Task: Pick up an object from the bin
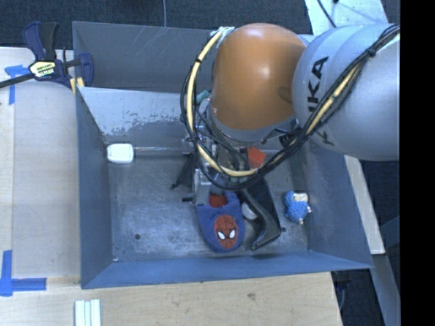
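The gripper point(202, 182) is hanging low in the bin point(136, 223), just above a blue Spider-Man toy point(221, 231) that is lying by the front wall. I cannot tell whether it is open or closed (the arm's orange cover is hiding it). Nothing is looking lifted, so by my judgement the grasp and lift are both waiting to be done. A black gripper finger is just beside the toy, and a white block point(121, 153) is sitting well apart.
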Robot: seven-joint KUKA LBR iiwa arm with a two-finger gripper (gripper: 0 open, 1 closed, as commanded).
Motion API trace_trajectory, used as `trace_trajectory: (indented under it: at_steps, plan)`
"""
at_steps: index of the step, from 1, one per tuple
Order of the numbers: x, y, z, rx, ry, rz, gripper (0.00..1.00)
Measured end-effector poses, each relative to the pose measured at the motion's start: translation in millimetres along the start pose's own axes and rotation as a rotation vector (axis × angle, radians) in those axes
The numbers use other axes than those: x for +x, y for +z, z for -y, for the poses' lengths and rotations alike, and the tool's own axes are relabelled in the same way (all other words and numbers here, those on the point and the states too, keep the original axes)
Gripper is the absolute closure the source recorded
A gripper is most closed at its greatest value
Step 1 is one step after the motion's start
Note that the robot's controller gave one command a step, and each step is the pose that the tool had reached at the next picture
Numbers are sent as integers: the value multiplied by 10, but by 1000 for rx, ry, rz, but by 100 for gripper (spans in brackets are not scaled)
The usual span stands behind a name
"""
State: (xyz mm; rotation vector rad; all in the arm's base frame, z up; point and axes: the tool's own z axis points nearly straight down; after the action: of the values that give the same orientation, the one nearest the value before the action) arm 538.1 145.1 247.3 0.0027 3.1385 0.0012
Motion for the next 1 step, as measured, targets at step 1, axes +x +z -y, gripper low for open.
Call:
trace_trajectory:
  at_steps: [1]
  plan:
    - [-225, 395, 532, 4, 48, -4, 0]
